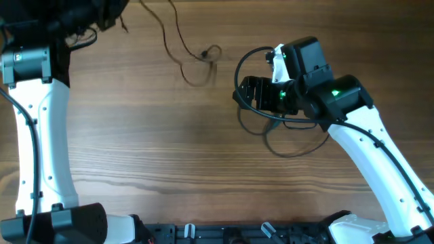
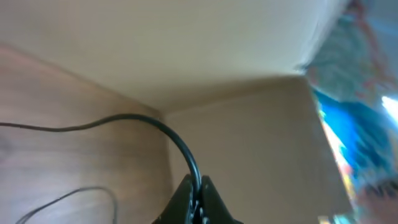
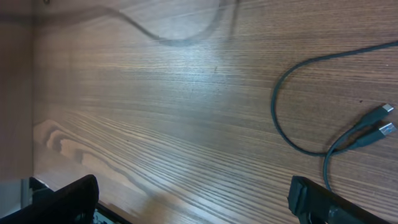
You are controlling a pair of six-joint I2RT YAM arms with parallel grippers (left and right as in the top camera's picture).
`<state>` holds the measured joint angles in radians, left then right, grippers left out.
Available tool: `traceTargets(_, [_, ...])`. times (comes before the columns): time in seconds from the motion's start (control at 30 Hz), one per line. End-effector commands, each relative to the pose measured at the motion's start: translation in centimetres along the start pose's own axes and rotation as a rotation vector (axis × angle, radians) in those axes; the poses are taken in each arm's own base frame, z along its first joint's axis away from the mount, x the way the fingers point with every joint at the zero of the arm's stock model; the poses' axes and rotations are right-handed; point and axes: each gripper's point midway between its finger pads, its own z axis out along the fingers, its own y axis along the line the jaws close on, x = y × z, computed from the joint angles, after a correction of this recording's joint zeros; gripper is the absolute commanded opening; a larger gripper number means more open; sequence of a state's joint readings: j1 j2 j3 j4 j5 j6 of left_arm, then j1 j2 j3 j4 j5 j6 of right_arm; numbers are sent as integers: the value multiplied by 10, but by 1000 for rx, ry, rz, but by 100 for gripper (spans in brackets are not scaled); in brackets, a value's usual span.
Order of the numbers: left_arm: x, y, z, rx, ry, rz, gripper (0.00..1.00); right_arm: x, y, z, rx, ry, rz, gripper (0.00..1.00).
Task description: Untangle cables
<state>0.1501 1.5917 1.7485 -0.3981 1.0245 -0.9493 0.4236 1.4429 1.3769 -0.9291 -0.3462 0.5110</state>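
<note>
Left hand [image 2: 196, 190] pinches one cable [image 2: 155, 124]. Right hand [image 3: 193, 205] wide open above second cable [image 3: 273, 106], empty. Looks nearly untangled.

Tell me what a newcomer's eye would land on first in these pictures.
The left gripper, by the table's far edge, is shut on a thin black cable that arcs up and away from its jaws over the wood. The right gripper hangs wide open above the wooden table. At the right of its view lie loose cables ending in two small plugs.
</note>
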Motion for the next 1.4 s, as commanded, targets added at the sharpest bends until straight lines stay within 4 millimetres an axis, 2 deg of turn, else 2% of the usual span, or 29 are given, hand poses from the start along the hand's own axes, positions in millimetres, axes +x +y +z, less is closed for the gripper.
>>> traceTargets(0.0, [-21,47,-6,-156,-81,77,4,-1,-2,1,10,-1,-13,100])
traceTargets(0.13, [-34,90,-26,-344,-156,91,4,0,-2,1,11,1,-12,99])
traceTargets(0.2, [-45,114,-45,-470,-212,111,4,0,-2,1,11,1,-12,100])
traceTargets(0.27, [-54,129,-60,-559,-246,148,4,0,-2,1,11,1,-12,99])
traceTargets(0.33, [-68,146,-85,-682,-298,211,4,0,-2,1,11,1,-12,99])
traceTargets(0.47, [-94,163,-126,-834,-422,238,4,-1,-2,1,11,0,-13,99])
traceTargets(0.57, [-112,170,-149,-890,-504,246,4,-1,-2,1,11,0,-13,99])
traceTargets(0.73, [-129,196,-172,-996,-522,296,4,-1,-2,1,10,0,-13,100])
traceTargets(0.9, [-141,242,-201,-1176,-538,271,4,0,-2,1,12,2,-13,100])
traceTargets(1.03, [-151,267,-213,-1229,-549,266,4,0,-2,1,12,2,-36,99])
traceTargets(1.17, [-164,284,-220,-1243,-563,286,4,0,-3,2,13,5,-36,100])
traceTargets(1.37, [-189,295,-243,-1327,-534,487,4,1,-3,2,15,8,-35,99])
